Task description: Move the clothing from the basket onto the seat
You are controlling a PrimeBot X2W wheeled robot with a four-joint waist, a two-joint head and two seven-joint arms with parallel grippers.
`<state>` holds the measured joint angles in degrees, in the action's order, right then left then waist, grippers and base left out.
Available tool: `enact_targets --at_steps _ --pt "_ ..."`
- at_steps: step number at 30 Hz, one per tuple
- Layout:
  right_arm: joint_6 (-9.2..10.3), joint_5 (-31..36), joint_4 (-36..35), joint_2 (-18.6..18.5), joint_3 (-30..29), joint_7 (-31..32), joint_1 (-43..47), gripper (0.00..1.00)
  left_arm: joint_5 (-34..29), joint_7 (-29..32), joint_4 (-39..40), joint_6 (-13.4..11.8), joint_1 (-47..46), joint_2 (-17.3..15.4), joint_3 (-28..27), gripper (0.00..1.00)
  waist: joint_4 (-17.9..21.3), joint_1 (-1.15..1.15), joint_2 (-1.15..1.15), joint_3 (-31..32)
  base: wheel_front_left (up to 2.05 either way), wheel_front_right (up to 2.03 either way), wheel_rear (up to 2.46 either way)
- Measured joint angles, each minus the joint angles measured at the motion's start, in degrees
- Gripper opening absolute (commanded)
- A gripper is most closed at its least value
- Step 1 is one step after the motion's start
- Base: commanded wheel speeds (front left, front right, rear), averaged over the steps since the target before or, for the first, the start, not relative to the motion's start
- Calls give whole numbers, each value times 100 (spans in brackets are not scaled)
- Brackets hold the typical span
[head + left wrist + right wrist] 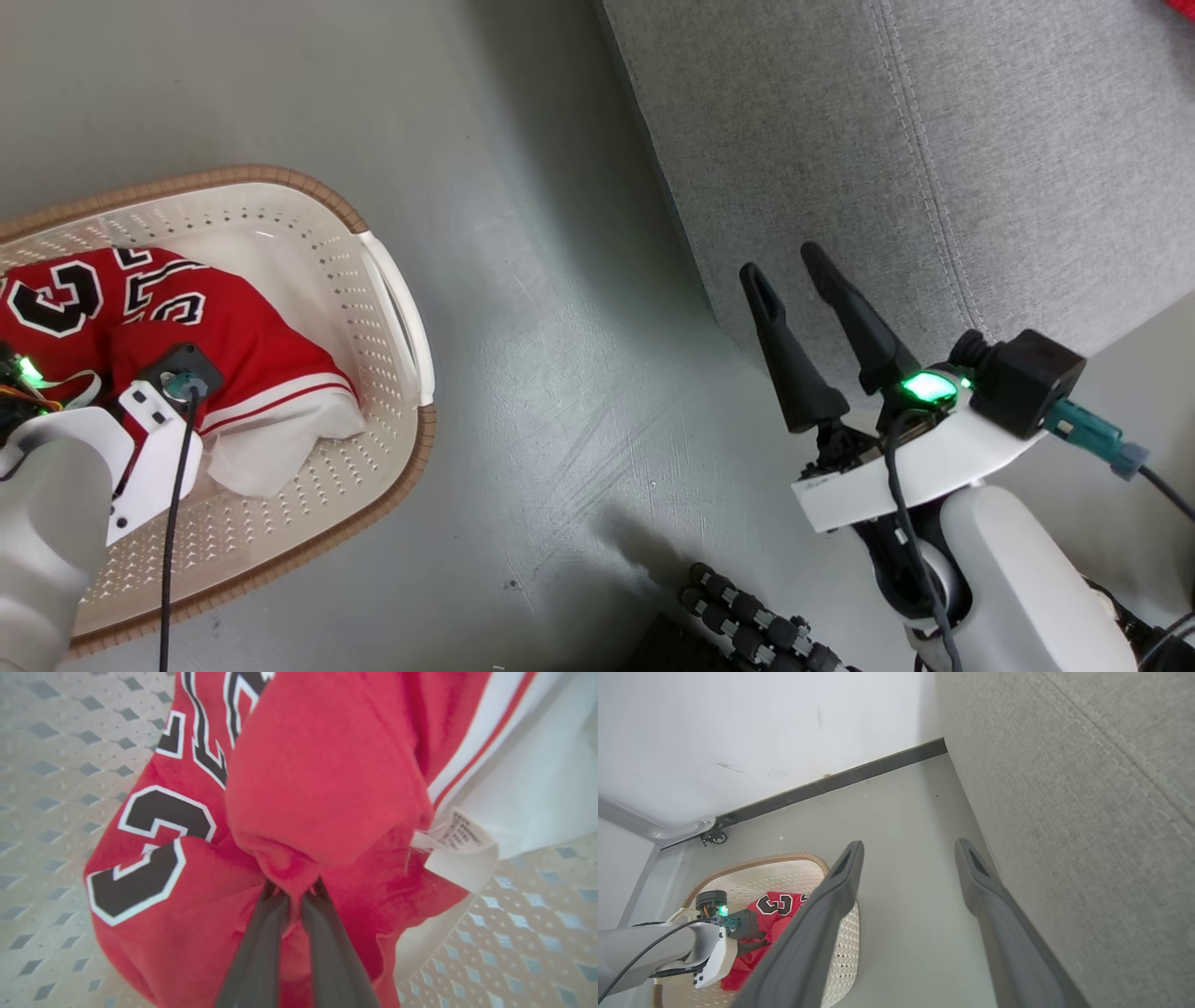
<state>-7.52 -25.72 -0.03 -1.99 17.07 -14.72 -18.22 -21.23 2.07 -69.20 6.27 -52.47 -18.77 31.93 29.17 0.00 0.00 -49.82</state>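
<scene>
Left gripper [294, 887] is pinching a fold of the red jersey [233, 327], its fingers pressed together on the cloth. The jersey is lying bunched inside the basket [425, 439], not yet lifted. Right gripper [782, 261] is hanging spread and empty, well apart from the basket, beside the front of the seat [980, 140]. A red scrap [1180, 7] is showing on the seat, far from the basket; cannot tell what it is. Judging it so: grasp made, lift and carry to the seat remaining.
</scene>
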Motion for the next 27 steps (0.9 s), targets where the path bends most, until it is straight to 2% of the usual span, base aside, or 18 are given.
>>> enact_targets --at_steps 19,27 --pt "0 57 86 -5 -336 0 -486 100 118 -481 -48 -8 185 255 19 0 -146 0 0 574 0 0 0" --pt "0 227 293 -14 -375 0 -525 100 487 -922 -54 -178 470 500 -252 0 -307 0 0 998 0 0 0"
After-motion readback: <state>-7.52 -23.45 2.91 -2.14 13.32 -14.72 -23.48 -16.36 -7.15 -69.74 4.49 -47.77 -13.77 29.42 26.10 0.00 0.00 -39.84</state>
